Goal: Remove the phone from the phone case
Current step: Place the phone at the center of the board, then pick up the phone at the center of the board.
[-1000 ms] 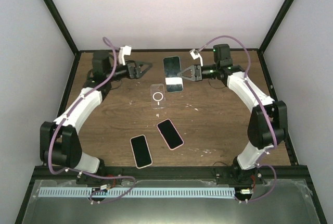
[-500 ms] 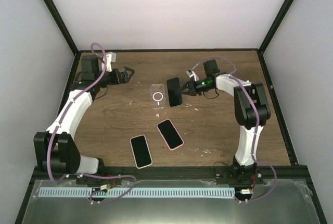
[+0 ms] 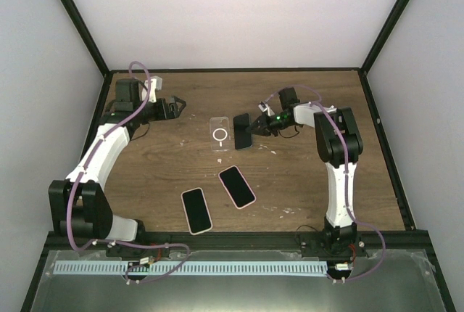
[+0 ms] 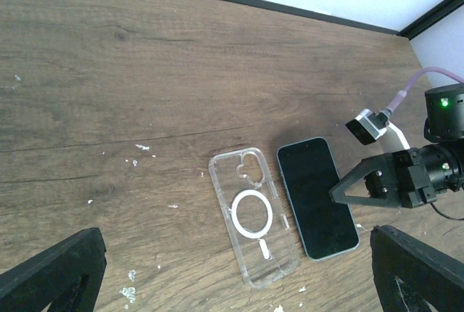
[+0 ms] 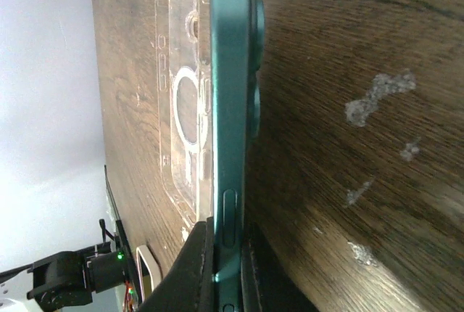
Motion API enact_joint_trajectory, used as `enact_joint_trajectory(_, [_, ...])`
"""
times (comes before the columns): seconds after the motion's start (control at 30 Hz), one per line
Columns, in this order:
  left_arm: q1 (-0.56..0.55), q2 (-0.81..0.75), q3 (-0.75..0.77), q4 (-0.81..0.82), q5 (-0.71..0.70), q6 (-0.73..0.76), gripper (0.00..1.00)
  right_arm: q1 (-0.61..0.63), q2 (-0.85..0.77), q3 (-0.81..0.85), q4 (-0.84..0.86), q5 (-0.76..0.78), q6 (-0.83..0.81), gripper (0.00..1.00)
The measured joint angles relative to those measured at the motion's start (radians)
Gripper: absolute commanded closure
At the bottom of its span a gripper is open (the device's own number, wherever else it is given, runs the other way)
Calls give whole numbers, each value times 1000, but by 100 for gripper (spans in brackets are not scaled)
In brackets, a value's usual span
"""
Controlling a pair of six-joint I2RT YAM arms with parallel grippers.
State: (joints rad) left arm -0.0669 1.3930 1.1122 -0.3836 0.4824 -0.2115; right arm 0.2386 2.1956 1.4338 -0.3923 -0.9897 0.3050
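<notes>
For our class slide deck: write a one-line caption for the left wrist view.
Right gripper holds the dark phone by its edge, beside the empty clear case.

The table is brown wood with darker grain lines and scattered pale flecks. In the left wrist view the phone shows a glossy black screen; in the right wrist view its edge and back are deep teal-green. The phone case is clear, with a white ring and a short white bar at its middle. At the lower centre of the top view, a second phone and a third phone have black screens edged in pale pink. The left arm and right arm are white with black joints, and a purple cable loops at the upper left. The left gripper and right gripper are black. A green light glows at the right edge of the left wrist view
</notes>
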Motion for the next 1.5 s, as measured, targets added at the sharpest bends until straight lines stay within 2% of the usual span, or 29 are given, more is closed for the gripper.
enact_joint_trajectory(0.17, [0,25,1,0,-1,0,0,3,19,5,11,10,32,75])
enact_joint_trajectory(0.27, [0,31,1,0,-4,-5,0,10,33,5,18,26,50,71])
enact_joint_trajectory(0.37, [0,34,0,1,-8,-21,0,17,35,6,35,26,69,62])
enact_joint_trajectory(0.47, [0,38,0,4,-10,-35,0,31,34,14,50,32,83,48])
enact_joint_trajectory(0.6, [0,39,0,6,-12,-45,0,47,10,18,55,66,92,16])
enact_joint_trajectory(0.8, [0,34,-18,14,-21,-47,0,55,-113,-51,18,202,27,1])
enact_joint_trajectory(1.0, [0,5,-39,15,-40,-37,0,55,-297,-154,-63,356,-168,0])
enact_joint_trajectory(1.17, [0,-37,-66,24,-55,-22,0,88,-425,-214,-145,400,-307,0])
enact_joint_trajectory(1.33, [0,-74,-103,40,-59,-18,0,190,-475,-275,-254,409,-423,0])
enact_joint_trajectory(1.5, [0,-118,-154,60,-59,-17,0,255,-473,-329,-340,411,-462,0])
